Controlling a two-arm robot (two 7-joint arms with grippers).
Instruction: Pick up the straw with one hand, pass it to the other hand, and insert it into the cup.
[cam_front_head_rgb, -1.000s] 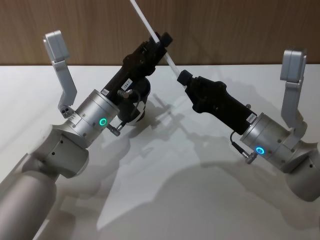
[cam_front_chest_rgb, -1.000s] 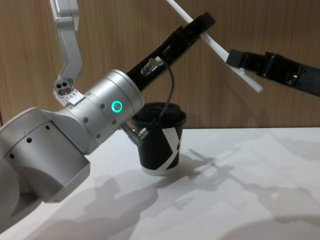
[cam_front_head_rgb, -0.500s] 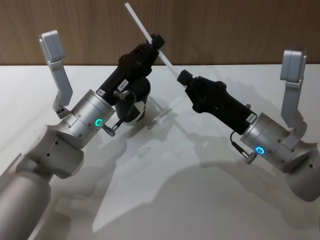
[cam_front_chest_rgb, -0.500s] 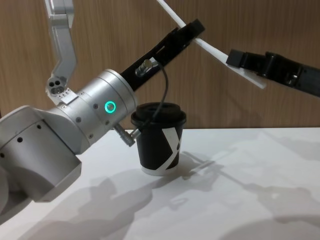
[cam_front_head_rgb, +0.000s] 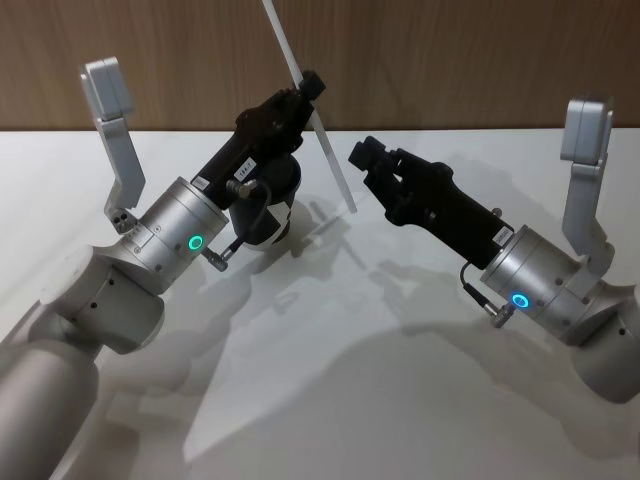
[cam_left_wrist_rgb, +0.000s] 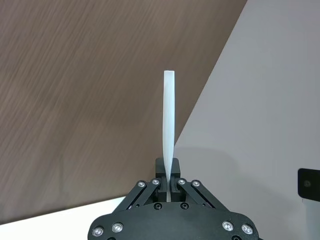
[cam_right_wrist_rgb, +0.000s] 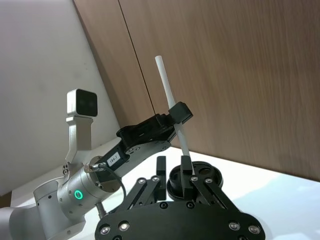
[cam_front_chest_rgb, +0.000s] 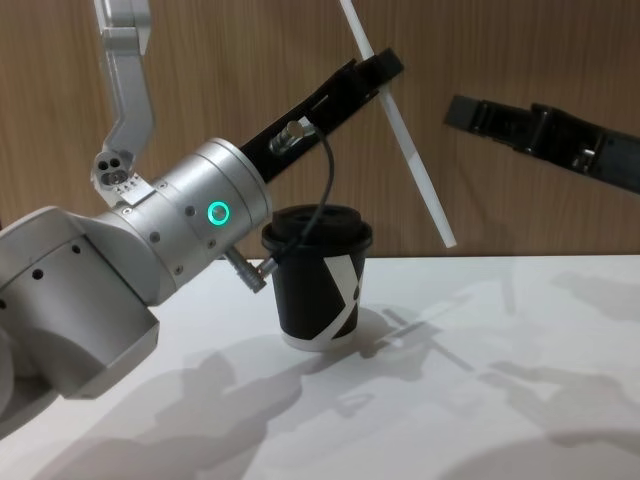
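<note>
Head view: left gripper (cam_front_head_rgb: 312, 85) is pinching the straw (cam_front_head_rgb: 332, 152) around mid-length, jaws closed on it. The straw is slanting down toward the right gripper (cam_front_head_rgb: 362, 158), which is waiting near its lower end with fingers spread, gripping nothing. The cup (cam_front_head_rgb: 268, 222) is standing on the table (cam_front_head_rgb: 350, 380) beneath the left gripper.

Left wrist view: both fingers (cam_left_wrist_rgb: 161, 181) are pressing the straw (cam_left_wrist_rgb: 169, 120) between them, and it is projecting straight out.

Right wrist view: the parted fingers (cam_right_wrist_rgb: 161, 172) are framing the cup's lid (cam_right_wrist_rgb: 200, 176), with the straw (cam_right_wrist_rgb: 170, 102) crossing beyond them.

Chest view: the straw's (cam_front_chest_rgb: 415, 160) lower end is hanging to the right of the cup (cam_front_chest_rgb: 320, 290), about level with the lid and not over it.

Judged risks: the tilted straw is needing to be raised and stood upright. Lowered at this angle or offset, its tip is likely to be striking the lid instead of the opening, bending, or pivoting in the narrow pinch. A sideways sweep at lid height could be tipping the light cup.
</note>
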